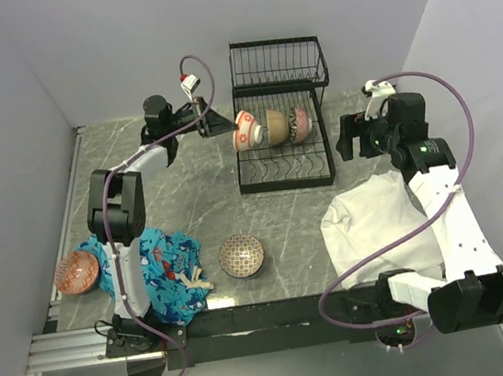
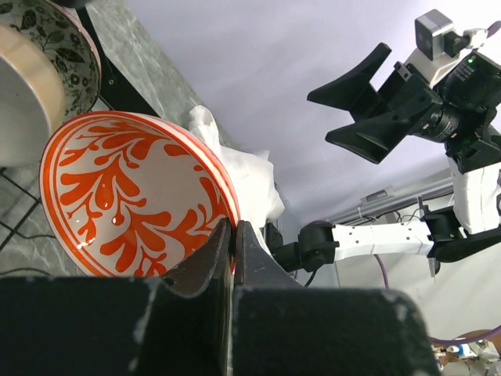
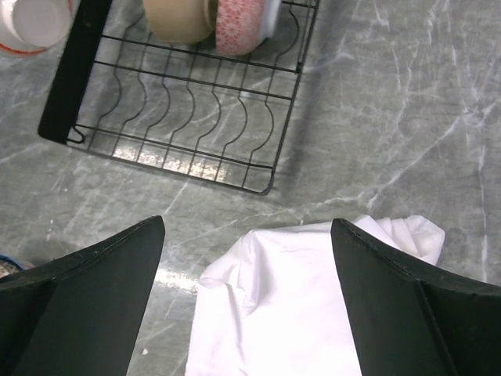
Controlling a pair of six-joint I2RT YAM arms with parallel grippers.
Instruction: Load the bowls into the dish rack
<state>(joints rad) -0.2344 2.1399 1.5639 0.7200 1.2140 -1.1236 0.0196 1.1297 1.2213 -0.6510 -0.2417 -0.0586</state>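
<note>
The black wire dish rack (image 1: 286, 183) stands at the back middle of the table. A tan bowl (image 1: 273, 127) and a pink patterned bowl (image 1: 300, 124) stand on edge in its lower base. My left gripper (image 1: 222, 125) is shut on the rim of a white bowl with orange leaf pattern (image 1: 247, 130) and holds it tilted at the rack's left end, beside the tan bowl. In the left wrist view the fingers (image 2: 211, 258) pinch that bowl's (image 2: 133, 196) rim. My right gripper (image 1: 349, 138) is open and empty, right of the rack, above a white cloth (image 3: 313, 305).
A brown patterned bowl (image 1: 241, 255) sits on the table near the front middle. An orange bowl (image 1: 75, 271) lies at the front left beside a blue patterned cloth (image 1: 165, 269). The white cloth (image 1: 377, 222) covers the front right. The rack's raised basket (image 1: 277, 64) is at the back.
</note>
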